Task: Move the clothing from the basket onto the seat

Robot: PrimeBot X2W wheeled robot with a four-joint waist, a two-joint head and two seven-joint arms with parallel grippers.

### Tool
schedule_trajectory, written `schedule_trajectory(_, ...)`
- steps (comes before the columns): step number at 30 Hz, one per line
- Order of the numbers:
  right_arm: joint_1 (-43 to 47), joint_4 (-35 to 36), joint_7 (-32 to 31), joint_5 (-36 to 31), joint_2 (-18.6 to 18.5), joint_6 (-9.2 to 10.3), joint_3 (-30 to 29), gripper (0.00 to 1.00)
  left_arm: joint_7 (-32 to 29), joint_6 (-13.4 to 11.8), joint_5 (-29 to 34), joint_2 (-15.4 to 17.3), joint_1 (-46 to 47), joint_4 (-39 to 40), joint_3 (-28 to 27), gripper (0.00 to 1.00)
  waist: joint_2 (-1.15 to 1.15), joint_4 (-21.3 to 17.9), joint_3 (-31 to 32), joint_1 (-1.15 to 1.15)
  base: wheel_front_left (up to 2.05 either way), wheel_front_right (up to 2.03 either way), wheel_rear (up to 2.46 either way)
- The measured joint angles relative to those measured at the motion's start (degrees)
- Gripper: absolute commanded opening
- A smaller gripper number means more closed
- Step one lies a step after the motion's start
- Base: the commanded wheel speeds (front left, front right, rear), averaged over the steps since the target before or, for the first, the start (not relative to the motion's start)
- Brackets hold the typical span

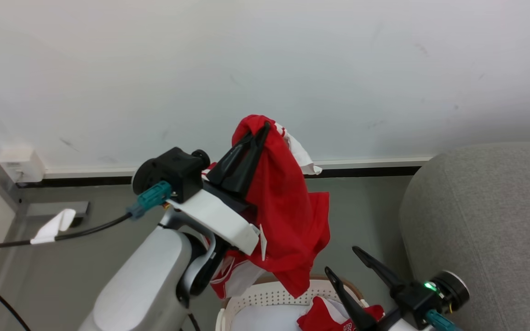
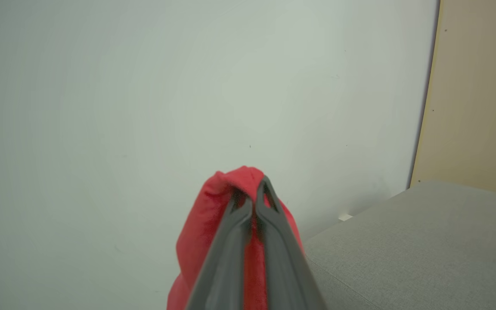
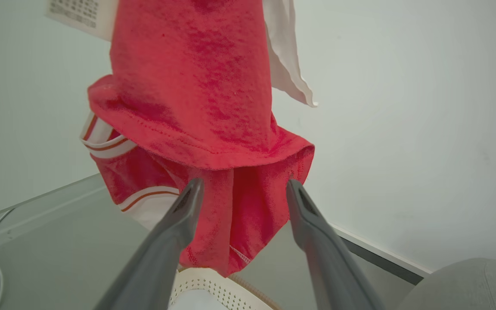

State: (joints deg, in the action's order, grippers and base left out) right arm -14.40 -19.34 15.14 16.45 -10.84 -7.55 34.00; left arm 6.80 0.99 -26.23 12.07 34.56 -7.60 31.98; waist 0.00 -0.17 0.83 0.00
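The red garment (image 1: 288, 207) hangs in the air. Its top fold is pinched between the left jaws, which are pressed together on it, and its lower hem dangles over the basket (image 1: 265, 296). More red clothing (image 1: 322, 317) lies inside the basket. The right jaws are spread and hold nothing, low beside the hem. The grey seat (image 1: 486, 220) stands to the right.

A sparse living-room corner, home or mock-up: a grey fabric sofa (image 1: 486, 230), a bare white wall (image 1: 292, 69) behind it, and a grey floor (image 1: 366, 216) beside it — a perforated laundry basket (image 1: 269, 296) stands near the sofa
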Motion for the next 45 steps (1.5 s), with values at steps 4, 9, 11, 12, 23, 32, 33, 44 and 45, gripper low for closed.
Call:
schedule_trajectory(4, -3.91, -3.89, 0.01, -2.0, 1.37, 0.0, 1.77, 1.0, -0.14, 0.3, 0.0, -0.79, 0.45, 0.08, 1.01, 0.0, 0.0, 1.06, -0.07, 0.0, 0.0, 0.0, 0.0)
schedule_trajectory(9, -7.26, -8.13, 0.01, -2.23, 2.65, 0.0, 3.43, 1.0, -0.21, 0.91, -0.01, -2.33, 0.46, 0.2, 2.94, 0.0, 0.0, 3.11, 0.05, 0.0, 0.0, 0.0, 0.0)
schedule_trajectory(11, -7.92, -9.84, 0.01, -2.02, 2.97, 0.0, 4.07, 1.0, -0.32, 1.3, 0.0, -2.74, 0.44, 0.23, 3.96, 0.0, 0.0, 4.08, 0.15, 0.0, 0.0, 0.0, 0.0)
schedule_trajectory(12, -8.05, -10.53, 0.01, -1.77, 3.11, 0.0, 4.16, 1.0, -0.38, 1.45, 0.0, -2.94, 0.41, 0.24, 4.38, 0.0, 0.0, 4.58, 0.17, 0.0, 0.0, 0.0, 0.0)
schedule_trajectory(23, -8.64, -11.34, 0.01, -0.56, 4.19, 0.0, -0.63, 1.0, -2.16, 2.58, 0.0, -5.28, -1.09, 2.27, 10.04, 0.0, 0.0, 10.05, 1.03, 0.0, 0.0, 0.0, 0.0)
schedule_trajectory(32, -9.29, -10.49, 0.0, 1.32, 3.67, 0.0, 0.8, 1.0, -3.19, 3.2, -0.03, -6.04, -2.25, 2.9, 13.46, 0.0, 0.0, 13.21, 1.95, 0.0, 0.0, 0.0, 0.0)
schedule_trajectory(33, -9.54, -10.69, 0.0, 1.41, 3.63, 0.0, 1.04, 1.0, -3.21, 3.25, -0.07, -6.08, -2.28, 2.96, 13.72, 0.0, 0.0, 13.45, 2.07, 0.0, 0.0, 0.0, 0.0)
schedule_trajectory(44, -11.04, -10.31, 0.0, 2.36, 3.38, 0.0, 2.55, 0.0, -3.43, 3.0, -0.41, -5.88, -2.91, 2.79, 14.41, 0.0, 0.0, 14.52, 2.23, 0.0, 0.0, 0.0, 0.0)
schedule_trajectory(45, -11.04, -10.15, 0.01, 2.47, 3.26, 0.0, 2.66, 0.0, -3.26, 2.97, -0.43, -5.79, -2.91, 2.71, 14.28, 0.0, 0.0, 14.45, 2.18, 0.0, 0.0, 0.0, 0.0)
